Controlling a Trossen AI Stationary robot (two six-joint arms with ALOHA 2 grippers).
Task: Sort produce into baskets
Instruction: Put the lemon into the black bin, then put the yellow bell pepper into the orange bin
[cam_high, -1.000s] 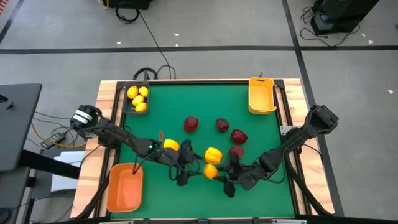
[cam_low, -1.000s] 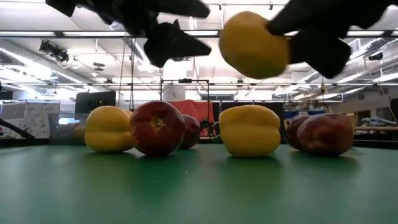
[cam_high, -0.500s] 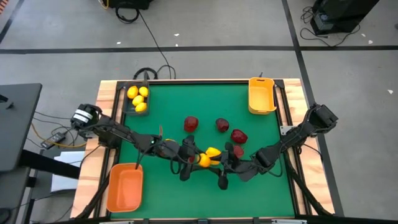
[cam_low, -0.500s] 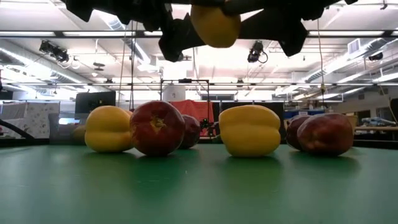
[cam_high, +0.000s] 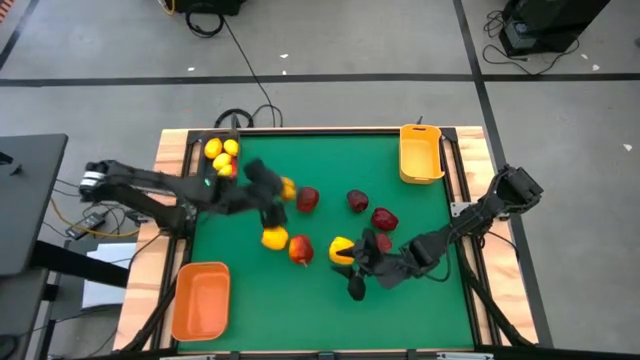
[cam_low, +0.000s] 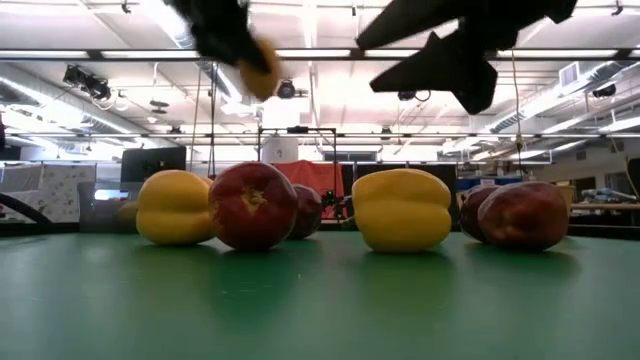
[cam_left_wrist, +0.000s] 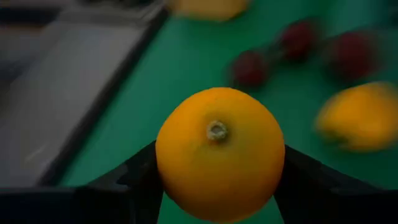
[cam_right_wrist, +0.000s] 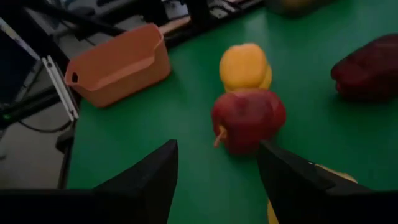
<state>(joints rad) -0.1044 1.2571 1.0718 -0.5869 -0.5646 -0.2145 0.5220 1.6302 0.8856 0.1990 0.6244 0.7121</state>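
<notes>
Bench (cam_high: 400, 205) strewn with unsorted produce. Black basket (cam_high: 215, 160) judged next target. Left gripper (cam_high: 270, 190) pinched on lemon (cam_left_wrist: 219, 152), carried near basket; release over it needed. Right gripper (cam_high: 358, 268) spread, empty, waiting.

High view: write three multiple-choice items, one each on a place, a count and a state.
1. Where is the lemon in the left gripper?
A. In the yellow basket
B. Over the green mat
C. In the orange basket

2. How many baskets are on the table?
A. One
B. Two
C. Three

3. What state is the right gripper in?
A. Open, empty
B. Shut on a lemon
C. Shut on a red piece

Answers:
1 B: the left gripper holds the lemon above the mat.
2 C: black, yellow and orange.
3 A: the right gripper's fingers stand apart.
</notes>
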